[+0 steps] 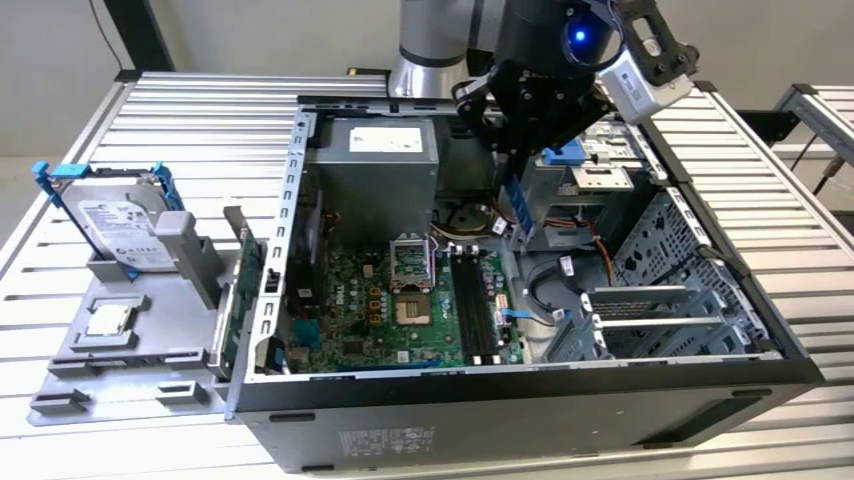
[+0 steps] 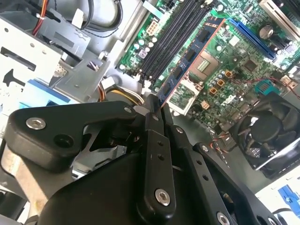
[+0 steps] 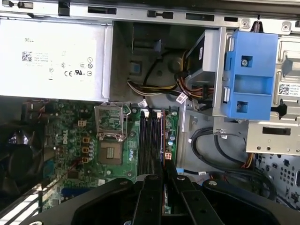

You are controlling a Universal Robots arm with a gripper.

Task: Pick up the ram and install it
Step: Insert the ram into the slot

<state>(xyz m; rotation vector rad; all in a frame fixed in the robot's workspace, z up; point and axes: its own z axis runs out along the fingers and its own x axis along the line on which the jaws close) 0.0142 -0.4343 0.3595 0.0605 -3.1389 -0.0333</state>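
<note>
A slatted metal surface (image 1: 200, 110) spans the exterior view, and an open case (image 1: 534, 395) lies on it, filling the middle and lower right of the frame. At the exterior view's left a grey tray (image 1: 134, 350) sits just beside the case, with a hard drive (image 1: 127, 235) in blue brackets standing upright on it.

The arm (image 1: 434, 40) comes down from the top centre of the exterior view. Inside the case a grey power supply (image 1: 380, 170) (image 3: 51, 58) sits in the upper part. Below it in the exterior view lies the green board (image 1: 387, 310) (image 2: 234, 70) (image 3: 75, 140).

The black pincer (image 1: 514, 160) (image 2: 153, 105) (image 3: 161, 180) hangs over the case's interior, just right of the power supply in the exterior view. Its fingers are pressed together on the ram (image 1: 517, 205) (image 2: 190, 58) – clamped at one end, with the rest of the stick reaching down towards the board.

The ram stands nearly upright in the exterior view, at the frame's centre. Its lower end hangs above the long black slots (image 1: 474, 300) (image 2: 176, 35) (image 3: 147, 140) – it is not seated in any of them. The second wrist view shows it running roughly parallel to the slots.
</note>
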